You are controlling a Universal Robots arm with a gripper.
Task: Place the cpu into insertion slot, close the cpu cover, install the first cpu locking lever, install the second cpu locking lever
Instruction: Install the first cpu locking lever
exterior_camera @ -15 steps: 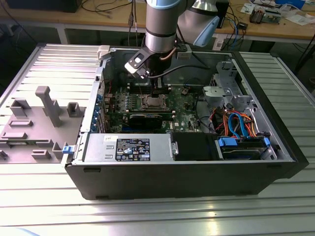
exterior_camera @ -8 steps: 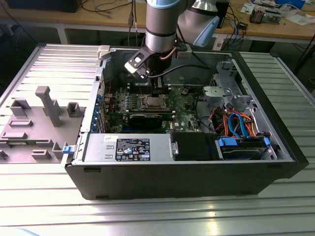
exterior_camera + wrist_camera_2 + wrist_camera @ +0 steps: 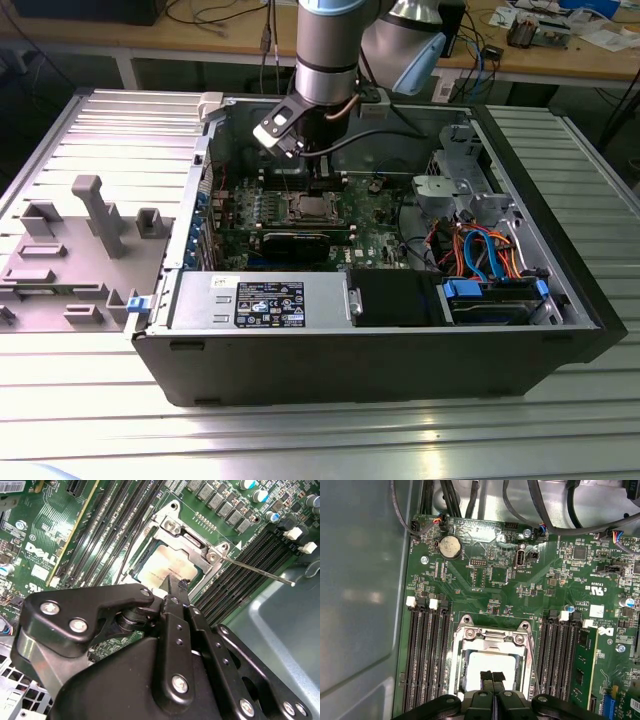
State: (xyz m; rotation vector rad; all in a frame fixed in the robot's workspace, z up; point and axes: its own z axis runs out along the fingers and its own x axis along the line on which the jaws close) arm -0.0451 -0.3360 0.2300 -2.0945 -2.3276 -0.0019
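The cpu (image 3: 479,663) lies flat in the insertion slot (image 3: 312,208), its silvery top showing through the cut-out of the cpu cover (image 3: 492,636), which lies down over it. My gripper (image 3: 492,676) hangs just above the chip's middle with its two black fingertips pressed together and nothing between them. In the second wrist view the shut gripper (image 3: 170,582) points at the cpu (image 3: 165,567). One thin locking lever (image 3: 260,571) sticks out from the cover's corner across the memory slots. Another lever (image 3: 534,655) runs along the socket's side.
Rows of memory slots (image 3: 425,650) flank the socket on both sides. A long black expansion card (image 3: 300,243) lies in front of the socket, with the power supply (image 3: 260,300) and a drive cage with cables (image 3: 490,260) nearby. The case wall (image 3: 360,580) is close beside the board.
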